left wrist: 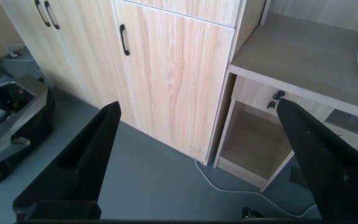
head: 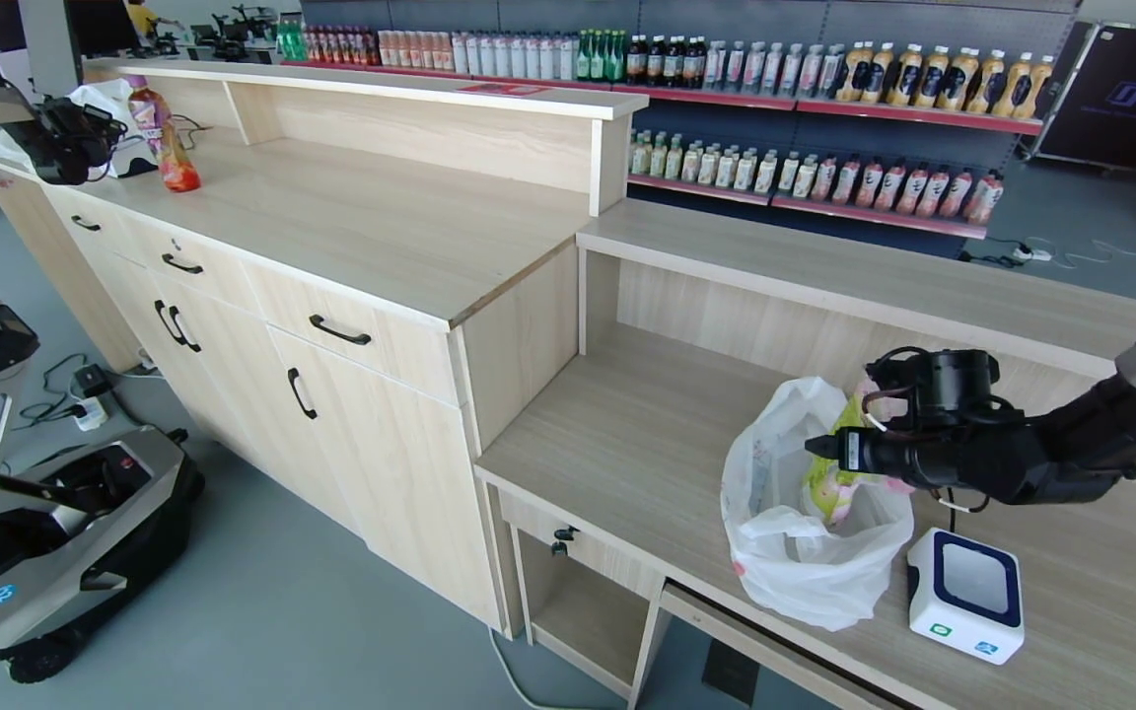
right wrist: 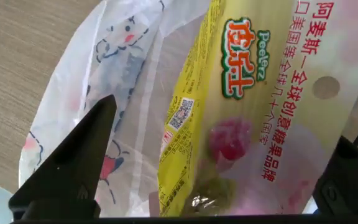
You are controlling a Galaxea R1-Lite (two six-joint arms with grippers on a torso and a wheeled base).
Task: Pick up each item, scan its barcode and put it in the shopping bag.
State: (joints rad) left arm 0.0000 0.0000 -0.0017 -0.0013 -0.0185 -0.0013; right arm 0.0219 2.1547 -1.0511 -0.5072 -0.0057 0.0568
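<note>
Fingers (right wrist: 73, 162) of the right claw (head: 817, 446) stand apart, released, one clear of the snack packet (right wrist: 247, 124), which leans in the mouth of the shopping bag (head: 785, 552). The bag stands just left of the scanner (head: 967, 592) near the worktop's (head: 627, 444) front edge, probably to keep the carry short. The left claw (left wrist: 197, 107) hangs released over the floor beside the cupboard (left wrist: 173, 74).

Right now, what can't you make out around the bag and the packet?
- Inside of the shopping bag: head view, hidden by its folds and the snack packet.
- Packet's ends: cut off by the right wrist view's edges; head view, the right gripper covers most of it.
- Items on the high counter: head view, too small to name.
</note>
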